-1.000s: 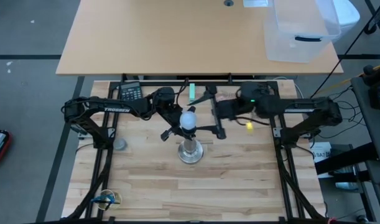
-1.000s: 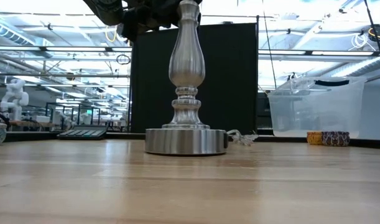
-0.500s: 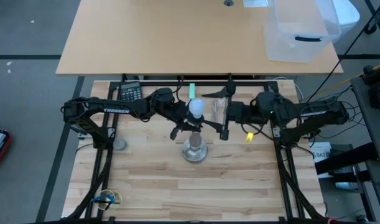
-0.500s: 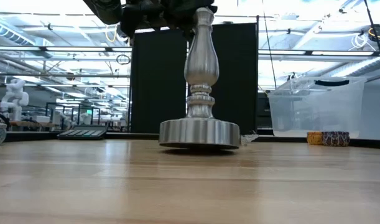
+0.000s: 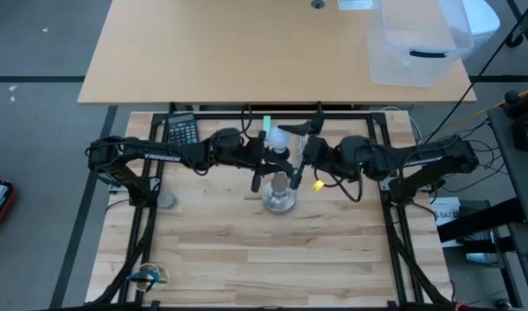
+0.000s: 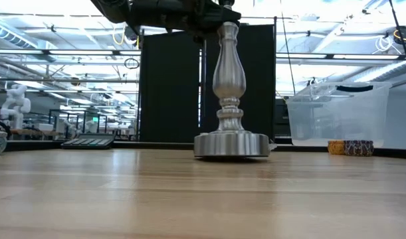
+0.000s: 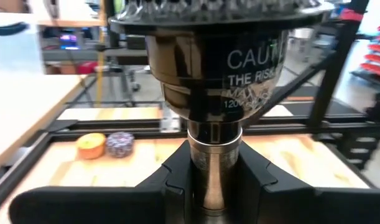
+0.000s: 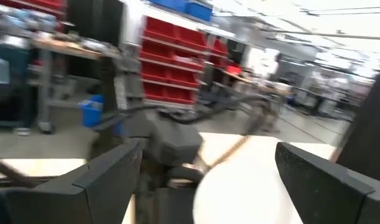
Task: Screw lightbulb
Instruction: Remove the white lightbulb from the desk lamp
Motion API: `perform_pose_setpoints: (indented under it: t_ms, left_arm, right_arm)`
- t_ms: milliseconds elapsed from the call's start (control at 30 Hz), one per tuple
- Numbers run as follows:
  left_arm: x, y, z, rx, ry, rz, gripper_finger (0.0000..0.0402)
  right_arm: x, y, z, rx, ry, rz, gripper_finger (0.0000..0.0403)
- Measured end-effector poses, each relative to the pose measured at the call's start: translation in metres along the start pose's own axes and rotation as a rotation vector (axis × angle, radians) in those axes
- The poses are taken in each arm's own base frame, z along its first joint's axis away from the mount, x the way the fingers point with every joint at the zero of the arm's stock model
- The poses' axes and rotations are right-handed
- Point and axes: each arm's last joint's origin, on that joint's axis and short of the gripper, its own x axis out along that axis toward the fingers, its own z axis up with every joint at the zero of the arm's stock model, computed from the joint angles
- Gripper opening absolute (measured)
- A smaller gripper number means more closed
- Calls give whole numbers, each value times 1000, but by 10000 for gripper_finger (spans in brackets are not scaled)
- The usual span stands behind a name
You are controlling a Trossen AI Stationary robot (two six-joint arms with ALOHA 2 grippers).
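Note:
A silver round-based stand [image 6: 229, 86] with a black socket top [image 7: 208, 56] stands upright at the table's middle; its base [image 5: 279, 200] shows in the high view. The white lightbulb [image 5: 278, 138] sits on top of the socket. My left gripper [image 5: 268, 168] reaches in from the table's left and is shut on the stand. My right gripper [image 5: 302, 154] comes from the table's right and is open. In the right wrist view its fingers stand on either side of the bulb [image 8: 252, 193] without touching it. My left gripper pinches the stand's thin neck [image 7: 214, 168], just under the black socket, between its two fingers [image 7: 174, 183]. The fingers come level from the table's left and lie across the neck. The stand is upright; whether its base rests on the table I cannot tell.
A calculator [image 5: 182, 130] and a green item [image 5: 266, 125] lie at the far edge, a small yellow thing [image 5: 317, 184] right of the stand, and a grey disc [image 5: 166, 201] at the left. A clear bin [image 5: 419, 39] stands on the far table.
My left gripper has carried the stand toward the table's right and far edges; half a second ago the base was tipped clear of the table, and now it is level again. The bulb on top has come in between my right gripper's open fingers.

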Motion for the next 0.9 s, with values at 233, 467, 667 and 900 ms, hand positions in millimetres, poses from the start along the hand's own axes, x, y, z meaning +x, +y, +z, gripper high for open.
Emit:
perform_pose_setpoints:
  t_ms: [233,467,667,900]
  left_arm:
    - [3,-7,0,31,4,68,71]
    - [3,-7,0,27,5,88,71]
    - [3,-7,0,27,5,87,71]
    - [3,-7,0,25,5,87,71]
  right_arm:
    - [-4,6,1,-51,17,-109,354]
    - [-4,4,-2,-27,56,-227,354]
    - [-4,3,-2,8,57,-259,354]
    - [4,10,-11,76,79,-253,354]
